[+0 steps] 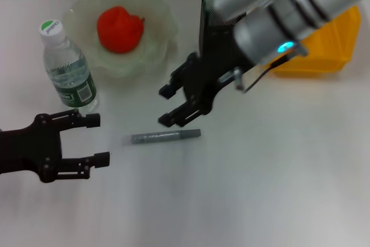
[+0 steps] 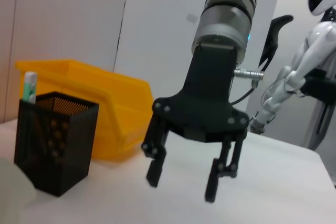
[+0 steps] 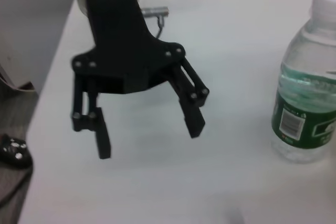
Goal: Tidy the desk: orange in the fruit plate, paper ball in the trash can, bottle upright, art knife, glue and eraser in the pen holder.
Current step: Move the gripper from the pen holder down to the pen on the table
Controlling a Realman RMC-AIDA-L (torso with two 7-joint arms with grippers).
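Observation:
The orange lies in the fruit plate at the back of the desk. To the plate's left the bottle stands upright. The grey glue lies flat mid-desk. Just above and behind it hangs my right gripper, part open and holding nothing. My left gripper is open near the front left, in front of the bottle. The pen holder holds the art knife; my right arm partly hides the holder. Paper ball and eraser are out of view.
The yellow trash can stands at the back right, right behind the pen holder as the left wrist view shows it. My right arm crosses above the pen holder and the trash can.

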